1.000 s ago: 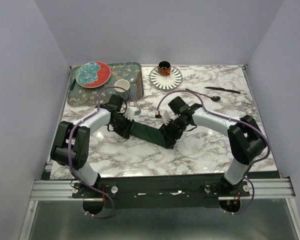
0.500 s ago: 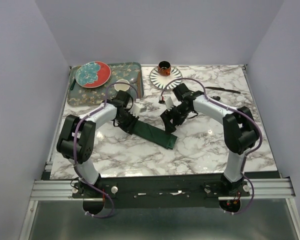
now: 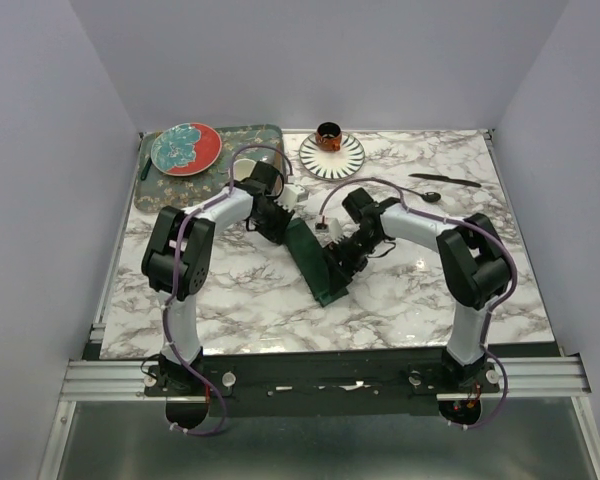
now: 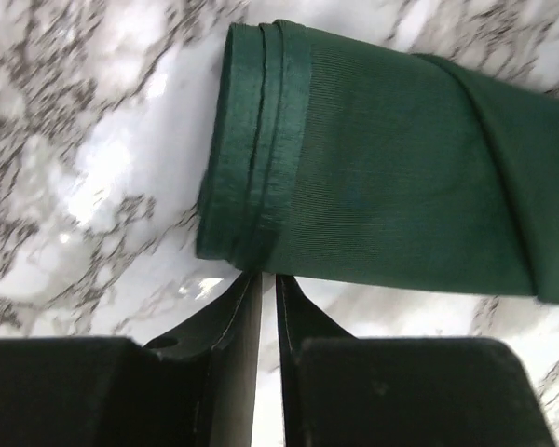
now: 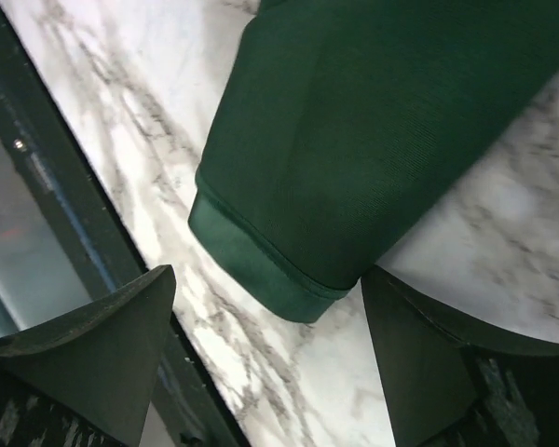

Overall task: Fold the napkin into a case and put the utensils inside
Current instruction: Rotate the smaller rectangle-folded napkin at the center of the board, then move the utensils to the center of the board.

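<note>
Napkin point(image 3: 310, 255), narrow ribbed strip, apparently hemmed

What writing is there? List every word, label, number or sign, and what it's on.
None readable. No words, numbers or logos show in any view. The red plate, the striped plate and the tray carry only patterns; the napkin is plain green.

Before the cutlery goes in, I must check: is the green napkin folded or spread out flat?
Folded. The napkin lies as a long narrow strip, and the left wrist view shows stacked hemmed layers at its end.
</note>
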{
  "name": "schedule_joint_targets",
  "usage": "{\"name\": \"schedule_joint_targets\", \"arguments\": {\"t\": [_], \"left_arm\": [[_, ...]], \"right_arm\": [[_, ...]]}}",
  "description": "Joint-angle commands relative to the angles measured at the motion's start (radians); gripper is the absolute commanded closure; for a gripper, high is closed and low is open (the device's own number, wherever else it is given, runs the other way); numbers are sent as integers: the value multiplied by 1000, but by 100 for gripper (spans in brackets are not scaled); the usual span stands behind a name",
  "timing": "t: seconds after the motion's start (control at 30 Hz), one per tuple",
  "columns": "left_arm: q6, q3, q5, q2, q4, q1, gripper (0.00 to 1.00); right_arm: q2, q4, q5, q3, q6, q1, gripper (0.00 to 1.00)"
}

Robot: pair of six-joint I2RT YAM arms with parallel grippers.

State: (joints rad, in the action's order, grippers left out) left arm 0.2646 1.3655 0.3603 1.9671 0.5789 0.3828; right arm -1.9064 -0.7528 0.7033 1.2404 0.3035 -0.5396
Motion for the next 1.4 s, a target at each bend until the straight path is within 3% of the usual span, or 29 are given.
{"name": "schedule_joint_targets", "arguments": {"t": [0.0, 0.2, 0.47, 0.6, 0.7, 0.77, 0.93, 1.1, 1.37], "left_arm": [[-25, 6, 72, 15, -21, 45, 78], [-80, -75, 117, -27, -63, 73, 77], [-169, -128, 177, -86, -41, 74, 77], [-154, -85, 132, -183, 16, 68, 76], [-119, -33, 92, -281, 44, 48, 68], [-44, 38, 114, -325, 111, 44, 57], [24, 73, 89, -493, 134, 42, 38], [51, 51, 57, -565, 147, 19, 37], [45, -40, 160, -562, 101, -36, 37]], "right_arm": [[6, 15, 85, -38, -46, -69, 11], [15, 81, 110, -70, -121, -149, 11], [145, 98, 30, -139, -184, -132, 8], [282, 53, -31, -84, -179, -21, 6], [372, 27, -135, 18, -127, 94, 6], [388, 3, -186, 94, -55, 159, 6], [288, -86, -268, 373, 173, 397, 5], [115, -138, -239, 574, 244, 573, 4], [-204, -227, -410, 945, 269, 659, 3]]}}
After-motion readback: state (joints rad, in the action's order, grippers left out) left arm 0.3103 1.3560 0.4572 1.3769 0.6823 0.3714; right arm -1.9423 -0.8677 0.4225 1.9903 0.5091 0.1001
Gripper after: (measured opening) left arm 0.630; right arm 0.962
